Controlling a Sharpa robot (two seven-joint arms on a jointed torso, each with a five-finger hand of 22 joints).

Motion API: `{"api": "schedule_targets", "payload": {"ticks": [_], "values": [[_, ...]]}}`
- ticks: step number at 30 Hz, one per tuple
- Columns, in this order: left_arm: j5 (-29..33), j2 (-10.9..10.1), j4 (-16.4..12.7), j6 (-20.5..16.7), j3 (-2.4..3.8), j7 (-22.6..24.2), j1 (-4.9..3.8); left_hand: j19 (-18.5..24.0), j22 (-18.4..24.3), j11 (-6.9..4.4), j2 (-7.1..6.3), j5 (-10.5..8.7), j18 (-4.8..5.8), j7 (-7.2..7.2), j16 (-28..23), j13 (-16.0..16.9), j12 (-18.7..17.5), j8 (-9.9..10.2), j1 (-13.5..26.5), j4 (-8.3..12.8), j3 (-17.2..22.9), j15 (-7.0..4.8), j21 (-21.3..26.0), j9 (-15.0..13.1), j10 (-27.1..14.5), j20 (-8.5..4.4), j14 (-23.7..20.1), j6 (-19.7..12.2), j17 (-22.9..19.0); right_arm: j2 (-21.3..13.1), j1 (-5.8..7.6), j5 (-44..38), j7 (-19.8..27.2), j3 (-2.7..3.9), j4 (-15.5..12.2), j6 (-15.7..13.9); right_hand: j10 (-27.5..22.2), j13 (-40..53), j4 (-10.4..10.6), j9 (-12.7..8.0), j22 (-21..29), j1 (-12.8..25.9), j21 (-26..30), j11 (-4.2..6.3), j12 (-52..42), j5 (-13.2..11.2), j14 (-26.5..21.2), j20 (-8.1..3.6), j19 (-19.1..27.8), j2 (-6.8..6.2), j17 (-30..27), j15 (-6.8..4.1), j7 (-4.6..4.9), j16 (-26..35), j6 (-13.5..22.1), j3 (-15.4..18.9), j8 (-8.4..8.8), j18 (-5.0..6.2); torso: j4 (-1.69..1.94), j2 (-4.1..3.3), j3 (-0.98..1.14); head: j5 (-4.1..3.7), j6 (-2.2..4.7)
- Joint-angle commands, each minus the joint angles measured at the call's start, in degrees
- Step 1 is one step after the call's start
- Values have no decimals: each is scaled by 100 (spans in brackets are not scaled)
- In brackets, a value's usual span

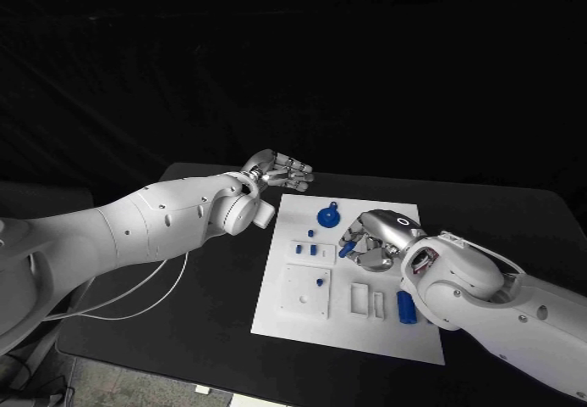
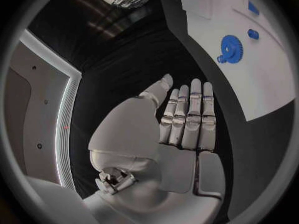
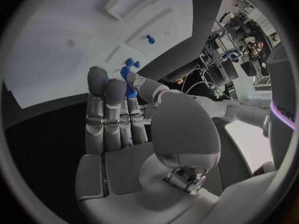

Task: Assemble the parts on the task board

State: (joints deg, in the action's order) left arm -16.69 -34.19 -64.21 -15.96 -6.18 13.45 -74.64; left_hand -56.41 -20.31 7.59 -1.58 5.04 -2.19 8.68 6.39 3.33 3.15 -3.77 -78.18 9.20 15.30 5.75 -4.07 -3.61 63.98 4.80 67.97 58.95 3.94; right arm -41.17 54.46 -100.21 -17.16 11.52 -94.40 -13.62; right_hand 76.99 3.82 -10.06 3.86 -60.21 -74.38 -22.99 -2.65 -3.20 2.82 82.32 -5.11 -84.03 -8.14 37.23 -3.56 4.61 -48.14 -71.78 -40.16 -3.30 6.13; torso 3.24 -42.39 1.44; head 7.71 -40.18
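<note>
The white task board point(image 1: 282, 318) lies in the middle of the black table. My right hand point(image 1: 382, 240) hovers over the board's upper middle and pinches a small blue part point(image 1: 348, 247) between thumb and fingers; the right wrist view shows the same blue part point(image 3: 130, 88) at the fingers. A blue gear point(image 1: 328, 215) sits on the board just beyond that hand, and the left wrist view shows the gear point(image 2: 231, 48) too. My left hand point(image 1: 276, 172) hangs off the board's far left corner, fingers straight point(image 2: 188, 118), holding nothing.
Two short blue pegs point(image 1: 306, 249) lie left of the right hand. A tiny blue peg point(image 1: 319, 280) stands in the square raised plate. A blue cylinder point(image 1: 405, 305) lies beside white slots near my right forearm. A white cable point(image 1: 135, 301) trails over the table's left side.
</note>
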Motion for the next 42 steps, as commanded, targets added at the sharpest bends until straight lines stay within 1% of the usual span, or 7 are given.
{"api": "schedule_targets", "payload": {"ticks": [1, 5, 10, 15, 22, 30, 42], "values": [[32, 36, 12, 79, 6, 42, -8, -40, 6, -12, 5, 8, 16, -11, -24, 6, 23, 1, -33, 1, 5, 3, -22, -3, -39, -14, -22, -30, 7, 109, -18, -120, 115, -40, -18, 26, 178, -8, -36, 8, -11, -5, 24, 145, -28, 21, 6, -20, -149, 44, 8, -42, -10, 33, -49, -6, -35, 98, -7, -4, 19, 17, -1], [32, 71, 30, 92, 7, 47, -8, -39, 29, -10, 14, 14, 16, -10, -25, 6, 23, 1, -34, 9, 9, 3, -30, -3, -39, -15, -21, -33, 7, 313, -34, -223, 142, -175, -2, 47, 179, -7, -47, 7, -21, 5, 31, 145, -28, 24, 9, -19, -149, 50, 10, -41, -9, 34, -50, -6, -34, 99, 3, -8, 4, 2, 2], [32, 92, 48, 100, 7, 47, -8, -39, 29, -10, 14, 14, 16, -10, -25, 6, 23, 1, -34, 9, 9, 3, -30, -3, -39, -15, -21, -33, 7, 549, -97, -360, 165, -301, 45, 27, 177, -7, -55, 8, -30, 14, 38, 145, -27, 28, 10, -18, -154, 57, 13, -41, -9, 36, -48, -1, -35, 101, 17, -10, 32, 38, -20], [32, 114, 57, 110, 7, 46, -7, -39, 29, -10, 14, 14, 16, -10, -25, 6, 23, 1, -34, 9, 9, 3, -30, -3, -39, -15, -21, -33, 7, 730, -161, -472, 184, -391, 83, -12, 178, -7, -65, 8, -38, 19, 43, 145, -27, 34, 10, -17, -158, 59, 14, -41, -10, 37, -51, -1, -35, 104, 30, -9, 9, 54, -33], [32, 131, 67, 125, 7, 45, -6, -38, 36, -10, 24, 16, 17, -9, -27, 6, 23, 1, -30, 8, 12, 3, -31, -3, -40, -14, -24, -35, 7, 863, -197, -634, 110, -506, 118, -27, 180, -7, -77, 8, -46, 23, 48, 145, -27, 37, 11, -17, -161, 60, 16, -41, -11, 36, -52, -5, -34, 106, 15, -3, 7, 119, -64], [32, 135, 70, 133, 7, 45, -5, -37, 43, -9, 25, 16, 17, -9, -28, 6, 23, 1, -21, 8, 10, 5, -31, -3, -43, -13, -28, -39, 7, 904, -207, -813, 48, -669, 202, 89, 187, -7, -97, 8, -74, 39, 53, 146, -27, 51, 13, -17, -164, 55, 22, -42, -13, 30, -63, -17, -35, 109, 9, -11, 2, 123, -88], [32, 142, 81, 138, 8, 51, -5, -37, 43, -9, 25, 16, 17, -9, -28, 6, 23, 1, -21, 8, 10, 5, -31, -3, -43, -13, -28, -39, 7, 924, -236, -955, 37, -741, 246, 119, 195, -7, -103, 9, -97, 51, 57, 148, -27, 67, 11, -17, -166, 50, 23, -43, -15, 28, -73, -30, -35, 111, 9, -6, 3, 151, -115]]}}
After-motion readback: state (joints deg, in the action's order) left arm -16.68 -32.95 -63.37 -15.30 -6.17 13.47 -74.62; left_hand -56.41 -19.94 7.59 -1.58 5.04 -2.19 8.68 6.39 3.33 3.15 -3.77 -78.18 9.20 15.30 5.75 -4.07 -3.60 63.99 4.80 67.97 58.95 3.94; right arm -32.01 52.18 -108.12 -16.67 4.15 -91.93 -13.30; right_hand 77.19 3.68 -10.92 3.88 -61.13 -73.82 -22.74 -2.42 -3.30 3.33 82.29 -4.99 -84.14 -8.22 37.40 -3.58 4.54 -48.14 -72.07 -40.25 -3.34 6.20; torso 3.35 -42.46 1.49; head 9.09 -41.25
